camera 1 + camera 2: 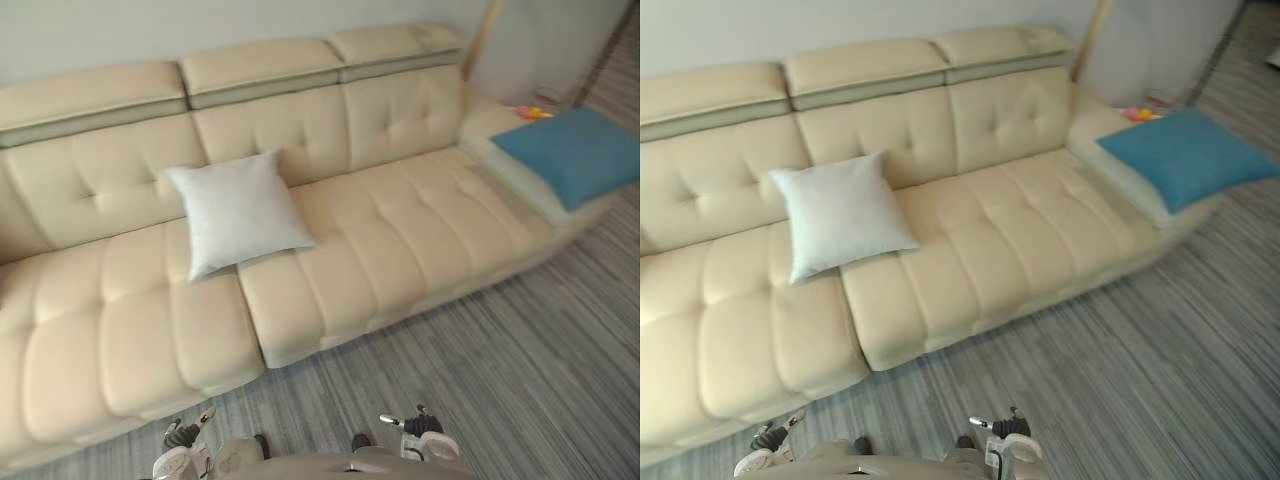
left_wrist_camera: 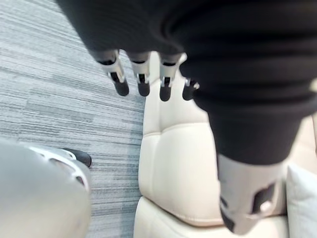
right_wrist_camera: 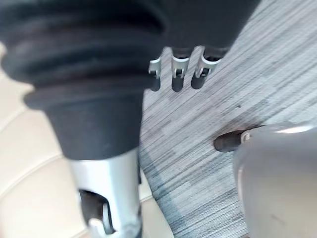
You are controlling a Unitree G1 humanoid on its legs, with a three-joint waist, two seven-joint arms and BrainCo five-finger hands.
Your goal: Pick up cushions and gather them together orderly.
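Left eye view, step: The gathering looks not yet begun. A plump white square fabric cushion (image 1: 238, 215) leans against the backrest of a cream tufted leather sofa (image 1: 400, 240), above the seam between two seats. A blue square fabric cushion (image 1: 580, 152) lies flat on the sofa's low end at the robot's right, well apart from the white one.

Right eye view, surroundings: A small orange-and-yellow object (image 1: 1140, 114), too small to identify, sits just behind the blue cushion. Grey striped carpet (image 1: 1140, 380) runs in front of the sofa.

Left wrist view, left hand: The left hand (image 2: 141, 82) hangs with straight fingers and carries nothing. It is over the carpet at the sofa's front edge.

Right wrist view, right hand: The right hand (image 3: 177, 74) is also empty. Its fingers are relaxed and point down at the carpet.

Next move: It likely calls for closing in on one cushion, probably the nearer white one. A hand must then be raised to grip that cushion's soft edge and carry it toward the other.
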